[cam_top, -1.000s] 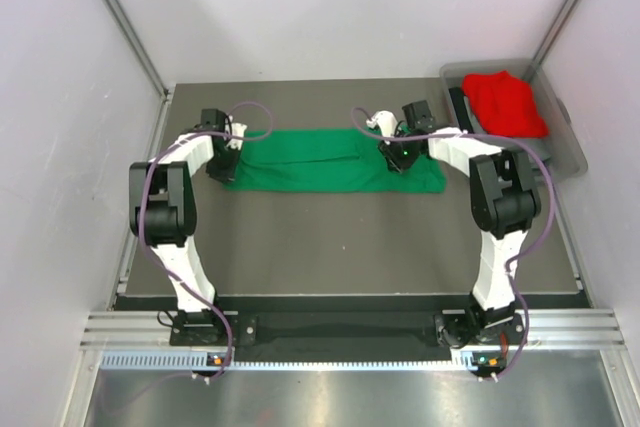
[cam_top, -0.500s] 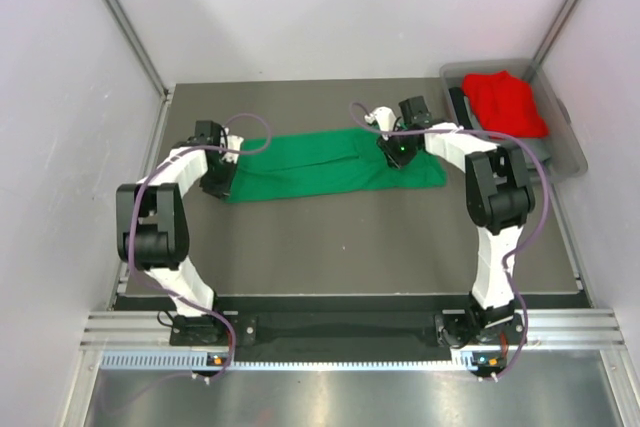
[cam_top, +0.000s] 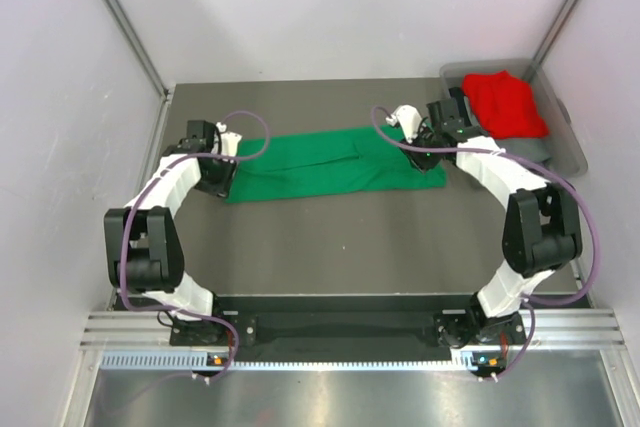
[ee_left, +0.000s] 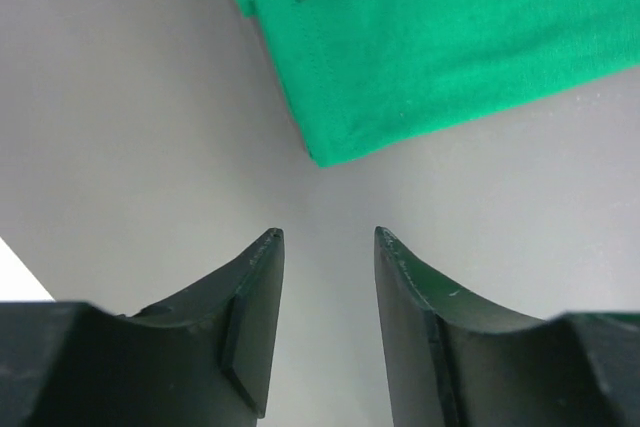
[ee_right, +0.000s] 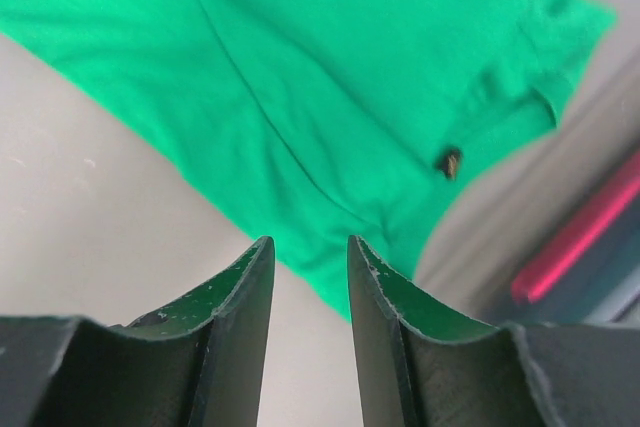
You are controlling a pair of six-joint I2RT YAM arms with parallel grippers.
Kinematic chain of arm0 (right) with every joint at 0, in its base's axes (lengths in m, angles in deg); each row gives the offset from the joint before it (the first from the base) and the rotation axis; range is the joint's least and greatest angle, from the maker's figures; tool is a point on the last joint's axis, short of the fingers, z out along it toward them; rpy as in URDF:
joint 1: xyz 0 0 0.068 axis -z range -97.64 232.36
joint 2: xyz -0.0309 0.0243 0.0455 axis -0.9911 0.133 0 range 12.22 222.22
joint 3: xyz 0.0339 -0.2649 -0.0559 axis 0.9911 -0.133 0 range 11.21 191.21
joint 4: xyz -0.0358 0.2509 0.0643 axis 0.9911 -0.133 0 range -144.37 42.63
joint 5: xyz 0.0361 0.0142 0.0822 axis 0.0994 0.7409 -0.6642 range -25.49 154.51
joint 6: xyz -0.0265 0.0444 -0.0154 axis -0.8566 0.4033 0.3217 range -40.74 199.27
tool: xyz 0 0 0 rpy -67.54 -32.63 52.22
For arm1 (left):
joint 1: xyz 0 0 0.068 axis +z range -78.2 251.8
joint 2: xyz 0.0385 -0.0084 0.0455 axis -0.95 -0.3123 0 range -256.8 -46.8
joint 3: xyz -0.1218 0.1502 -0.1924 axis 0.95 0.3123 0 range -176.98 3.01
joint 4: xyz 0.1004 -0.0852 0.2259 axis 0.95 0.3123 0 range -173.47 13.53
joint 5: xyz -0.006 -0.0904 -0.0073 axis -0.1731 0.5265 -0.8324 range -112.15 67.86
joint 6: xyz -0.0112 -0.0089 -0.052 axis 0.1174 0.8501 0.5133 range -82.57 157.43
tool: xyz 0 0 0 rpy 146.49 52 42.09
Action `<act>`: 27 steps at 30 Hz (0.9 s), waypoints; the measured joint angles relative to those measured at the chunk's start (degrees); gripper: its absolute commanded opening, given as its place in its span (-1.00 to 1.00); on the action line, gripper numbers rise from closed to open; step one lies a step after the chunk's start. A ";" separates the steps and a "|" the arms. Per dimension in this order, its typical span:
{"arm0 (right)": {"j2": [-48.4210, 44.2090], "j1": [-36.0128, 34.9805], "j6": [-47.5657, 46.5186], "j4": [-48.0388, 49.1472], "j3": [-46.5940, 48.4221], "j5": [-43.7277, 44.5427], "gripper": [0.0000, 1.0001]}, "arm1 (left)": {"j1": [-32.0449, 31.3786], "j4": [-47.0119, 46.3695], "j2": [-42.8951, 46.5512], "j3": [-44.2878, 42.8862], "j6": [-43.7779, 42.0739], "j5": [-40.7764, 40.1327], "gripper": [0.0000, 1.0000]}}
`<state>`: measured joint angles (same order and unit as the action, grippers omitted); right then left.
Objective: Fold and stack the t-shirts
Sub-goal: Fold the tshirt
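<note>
**Green t-shirt folded flat; red t-shirt heaped in the bin**

The bright green t-shirt [cam_top: 330, 162] lies flat on the table [cam_top: 350, 247] as a long folded band, stretching from about 10 o'clock to about 2 or 3 o'clock of the table's centre, with its left end sitting slightly nearer than its right. A lengthwise crease runs along it. The left wrist view shows a stitched hem at its left corner, and the right wrist view shows a small dark mark near its right end. The bright red t-shirt [cam_top: 505, 102] is a crumpled mound at 2 o'clock, inside the clear bin [cam_top: 570, 152], not touching the green one.
</note>
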<state>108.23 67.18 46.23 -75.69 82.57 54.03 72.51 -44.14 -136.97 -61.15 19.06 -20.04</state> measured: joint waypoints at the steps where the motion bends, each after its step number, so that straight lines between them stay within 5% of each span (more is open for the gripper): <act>1: -0.20 0.72 -0.35 0.02 -0.39 0.09 -0.27 | 0.00 -0.17 0.00 0.35 -0.46 0.20 -0.06; 15: 6.23 8.35 -2.01 -1.46 -1.62 2.19 -0.27 | -0.07 -3.78 -9.44 -0.83 -2.75 6.67 -0.09; 21: 8.79 8.35 -2.99 -2.60 -1.62 3.37 -0.70 | -0.11 -5.95 -12.59 -1.75 -2.75 5.73 -0.10; 27: 10.10 8.46 -2.89 -2.19 -1.95 7.08 -0.73 | -0.22 -8.59 -11.41 0.52 -2.84 4.11 -0.11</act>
<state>118.32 75.64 43.34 -77.88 80.62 61.11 72.30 -52.73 -148.38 -60.62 16.22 -15.93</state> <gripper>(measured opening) 0.136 0.447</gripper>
